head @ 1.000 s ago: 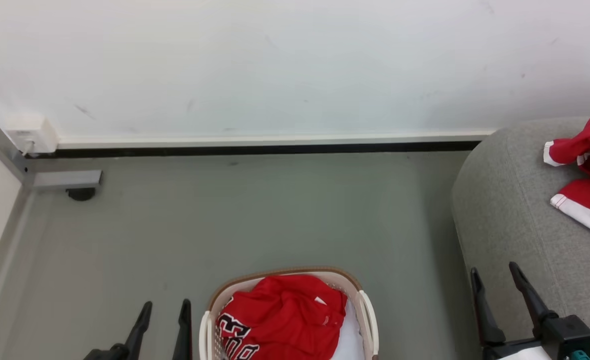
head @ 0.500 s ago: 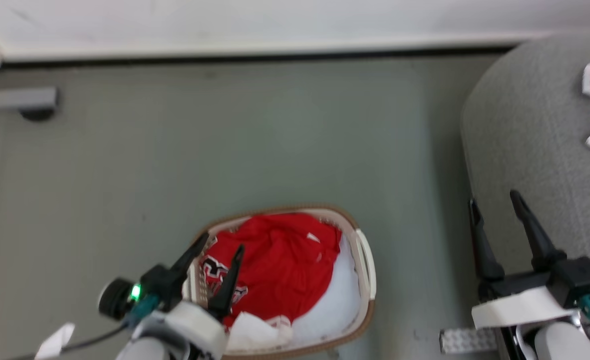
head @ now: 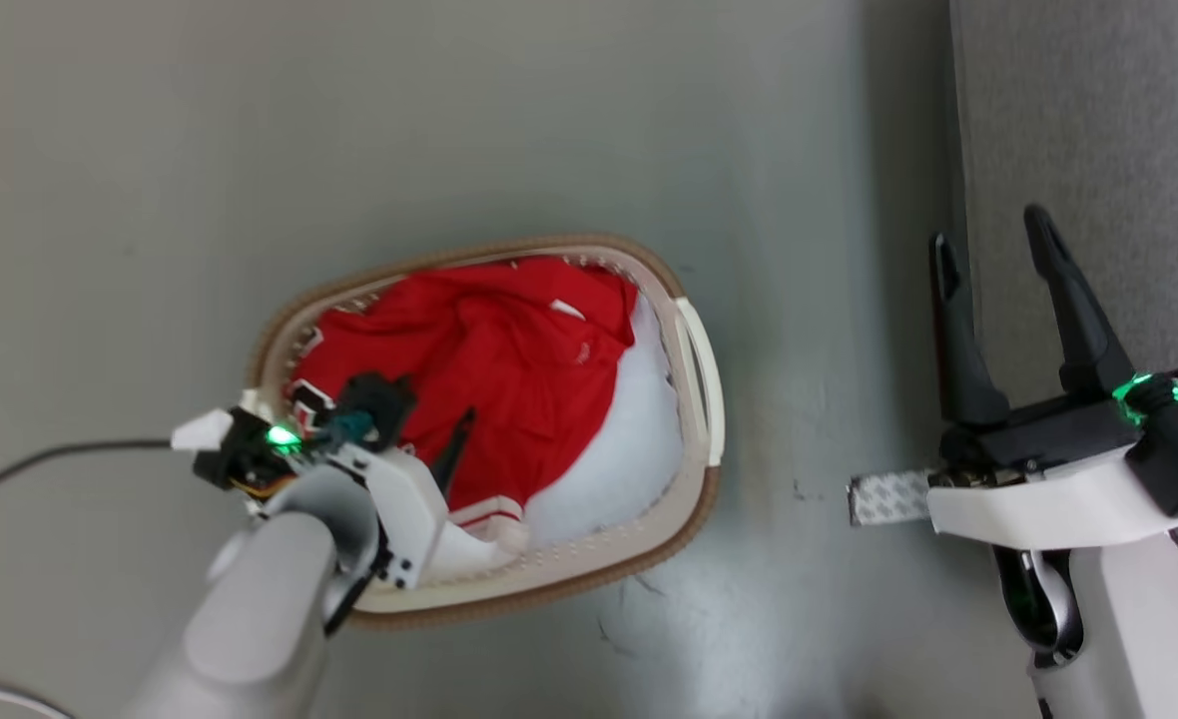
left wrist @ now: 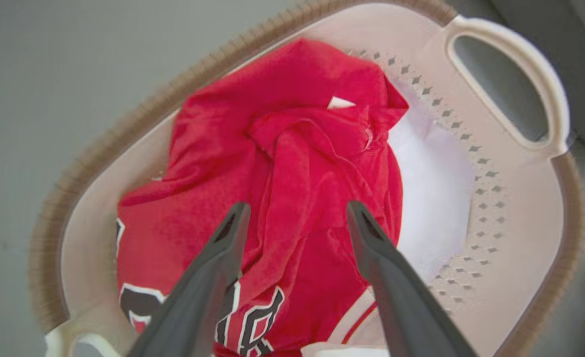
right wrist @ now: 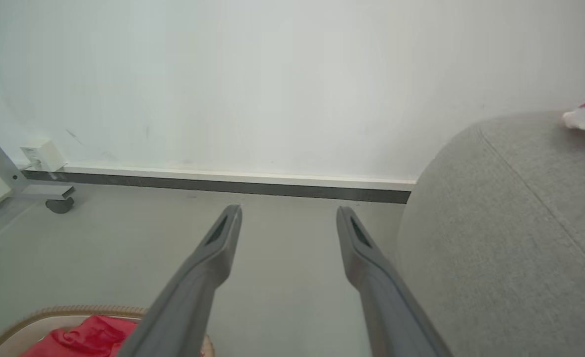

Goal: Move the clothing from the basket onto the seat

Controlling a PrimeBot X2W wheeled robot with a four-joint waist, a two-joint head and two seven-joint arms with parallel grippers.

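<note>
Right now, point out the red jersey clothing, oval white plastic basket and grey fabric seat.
red jersey clothing point(left wrist: 292, 163): left wrist view, middle fold
oval white plastic basket point(head: 549, 579): head view, near rim
grey fabric seat point(right wrist: 510, 238): right wrist view, rounded side

The clothing point(left wrist: 297, 163) is matt red cloth (a fine mesh weave); the basket point(left wrist: 515, 208) smooth plastic, its rim ribbed. The seat point(right wrist: 510, 238) is coarse grey fabric, the floor point(head: 449, 120) faintly glossy.

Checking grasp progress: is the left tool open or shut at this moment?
Open. The left tool stands spread wide over the clothing in the basket, with nothing pinched in the gap.
</note>
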